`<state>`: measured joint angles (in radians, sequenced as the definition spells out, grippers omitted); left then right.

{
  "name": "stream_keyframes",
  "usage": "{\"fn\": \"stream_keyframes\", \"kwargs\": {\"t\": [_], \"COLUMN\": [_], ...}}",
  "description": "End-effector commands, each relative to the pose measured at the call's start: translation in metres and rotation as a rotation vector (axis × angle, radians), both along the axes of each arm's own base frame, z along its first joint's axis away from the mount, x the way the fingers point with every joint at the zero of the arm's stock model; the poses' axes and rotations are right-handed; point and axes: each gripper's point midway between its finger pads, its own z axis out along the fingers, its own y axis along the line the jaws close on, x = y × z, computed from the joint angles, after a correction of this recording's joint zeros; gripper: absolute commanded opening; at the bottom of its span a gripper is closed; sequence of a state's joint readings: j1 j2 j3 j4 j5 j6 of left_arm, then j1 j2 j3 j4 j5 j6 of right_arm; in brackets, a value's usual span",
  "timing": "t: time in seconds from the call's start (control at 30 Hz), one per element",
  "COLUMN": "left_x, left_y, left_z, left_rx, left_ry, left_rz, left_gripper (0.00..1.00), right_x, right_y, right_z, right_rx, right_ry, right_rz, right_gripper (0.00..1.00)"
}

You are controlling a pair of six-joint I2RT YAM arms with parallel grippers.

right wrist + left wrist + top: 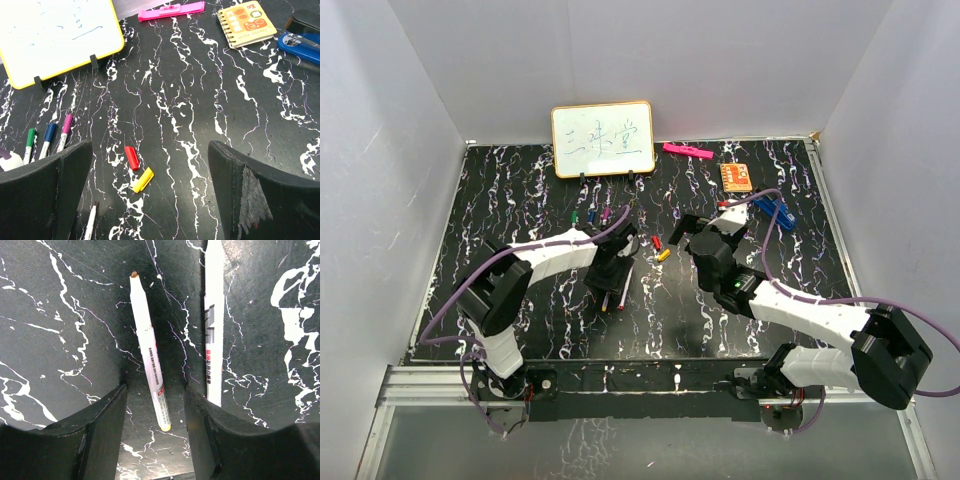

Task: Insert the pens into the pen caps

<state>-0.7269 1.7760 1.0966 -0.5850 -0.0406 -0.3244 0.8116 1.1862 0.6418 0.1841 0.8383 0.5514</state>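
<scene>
Your top camera sits high behind the arm bases and looks down and forward over the whole table (520, 200), with the whiteboard (603, 139) at the far edge. Your left wrist camera hangs close over the table and faces almost straight down between the fingers (100, 435) of the left hand (155, 390), so two pens (148, 345) fill most of it; you find the same pens beneath that hand in the top view. Your right wrist camera stands higher and tilts forward past the right hand (150, 147), taking in far more of the table. It shares with the top view the whiteboard, the red cap (131, 157), the yellow cap (142, 180), the pink bar (171, 10) and the notebook (247, 22)
</scene>
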Motion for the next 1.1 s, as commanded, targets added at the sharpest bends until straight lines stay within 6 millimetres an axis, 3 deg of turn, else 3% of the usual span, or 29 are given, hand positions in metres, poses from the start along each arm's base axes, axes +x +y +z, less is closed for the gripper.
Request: {"fn": "stream_keyframes", "kwargs": {"t": [0.0, 0.37, 0.67, 1.07], "left_x": [0.003, 0.007, -0.014, -0.043], "left_y": [0.009, 0.015, 0.034, 0.053], "left_z": [-0.027, -0.059, -0.089, -0.087], "left_rx": [0.066, 0.138, 0.239, 0.295], "left_ry": [0.001, 0.01, 0.075, 0.151], "left_rz": [0.003, 0.017, 0.016, -0.002], "left_gripper": [0.47, 0.34, 0.27, 0.3], "right_x": [0.004, 0.003, 0.001, 0.001], "right_y": [0.001, 0.001, -0.003, -0.005], "right_z": [0.009, 0.004, 0.001, 0.004], "right_rx": [0.037, 0.035, 0.038, 0.038], "right_ry": [-0.027, -0.019, -0.017, -0.022], "right_rz": [-0.012, -0.01, -0.019, -0.027], "right_gripper": [0.98, 0.98, 0.98, 0.98]}}
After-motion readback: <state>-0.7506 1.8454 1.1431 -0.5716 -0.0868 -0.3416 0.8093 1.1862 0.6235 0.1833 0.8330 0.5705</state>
